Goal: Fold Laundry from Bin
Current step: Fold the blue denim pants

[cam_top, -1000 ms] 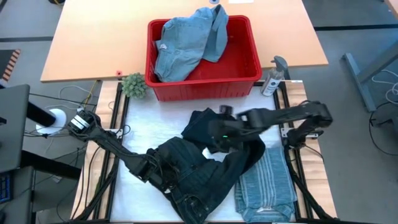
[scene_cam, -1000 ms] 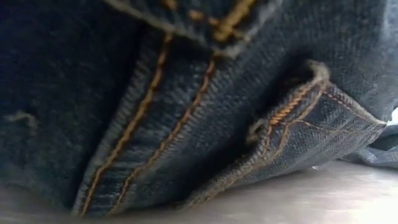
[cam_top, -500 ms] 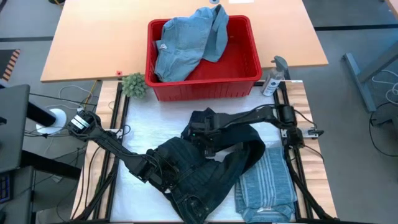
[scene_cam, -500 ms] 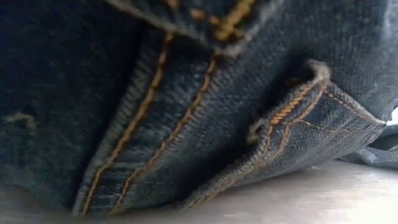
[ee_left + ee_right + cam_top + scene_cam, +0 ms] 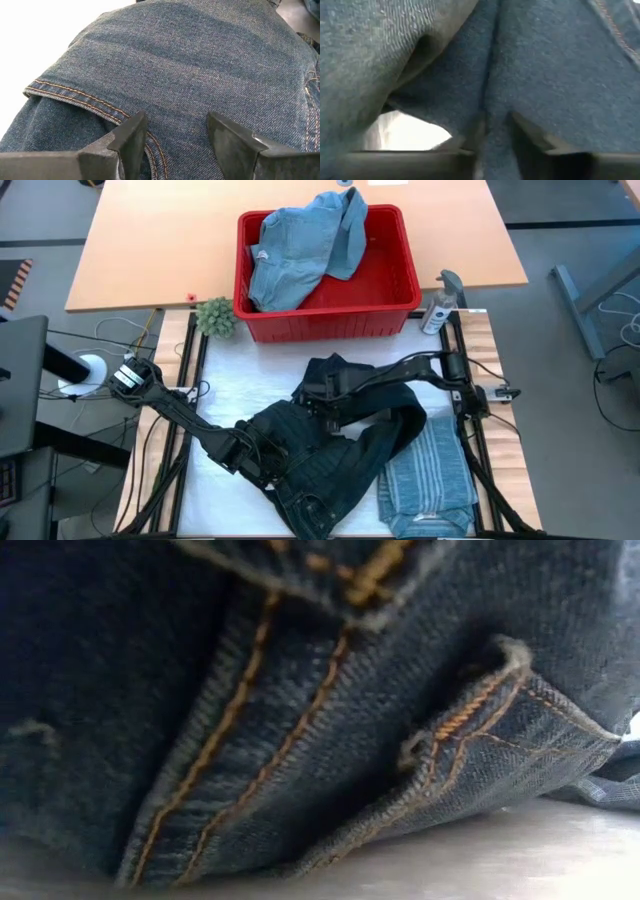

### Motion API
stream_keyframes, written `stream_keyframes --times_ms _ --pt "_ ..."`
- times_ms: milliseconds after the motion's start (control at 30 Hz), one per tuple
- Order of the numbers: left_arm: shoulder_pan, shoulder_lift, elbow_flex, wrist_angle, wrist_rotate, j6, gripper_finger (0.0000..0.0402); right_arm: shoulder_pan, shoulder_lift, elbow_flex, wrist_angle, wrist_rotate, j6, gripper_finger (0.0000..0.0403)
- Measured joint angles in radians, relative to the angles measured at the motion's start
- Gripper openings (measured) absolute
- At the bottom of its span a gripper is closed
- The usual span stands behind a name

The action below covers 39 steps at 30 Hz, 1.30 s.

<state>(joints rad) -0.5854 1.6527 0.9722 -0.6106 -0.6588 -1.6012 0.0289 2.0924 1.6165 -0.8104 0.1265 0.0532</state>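
We judge the dark jeans (image 5: 330,460), heaped on the tabletop just in front of the red bin (image 5: 400,315), heavy, limp and thick-seamed. Our right gripper (image 5: 492,132), at the bin-side edge, pinches a denim fold; the left gripper (image 5: 175,135) rests fingers part open at the left side. A hem or waistband offers the firmest hold.

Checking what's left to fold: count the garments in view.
3 at least: light blue piece in the red bin, dark jeans mid-table, striped shirt beside them. Others may hide underneath.
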Motion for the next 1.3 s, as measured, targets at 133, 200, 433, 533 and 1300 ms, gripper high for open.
stream_keyframes --times_ms 133,200,433,533,1300 --pt "0.000 0.000 0.000 0.000 -0.002 0.000 0.0199 -0.004 -0.028 0.025 -0.041 0.003 -0.017 0.0019" --pt "0.000 0.000 0.000 0.000 -0.012 0.000 0.0199 -0.011 -0.043 0.051 -0.070 0.010 -0.018 0.0017" --pt "-0.001 0.000 0.000 -0.003 -0.026 0.003 0.0199 -0.011 -0.176 0.234 -0.294 0.174 0.013 0.0016" --pt "-0.001 0.000 0.000 -0.004 -0.034 0.003 0.0199 -0.009 -0.241 0.333 -0.499 0.269 0.127 0.0016" --pt "0.134 0.000 -0.011 0.037 0.107 0.383 0.0199 0.745 -0.698 0.369 -0.760 0.370 1.168 0.0016"
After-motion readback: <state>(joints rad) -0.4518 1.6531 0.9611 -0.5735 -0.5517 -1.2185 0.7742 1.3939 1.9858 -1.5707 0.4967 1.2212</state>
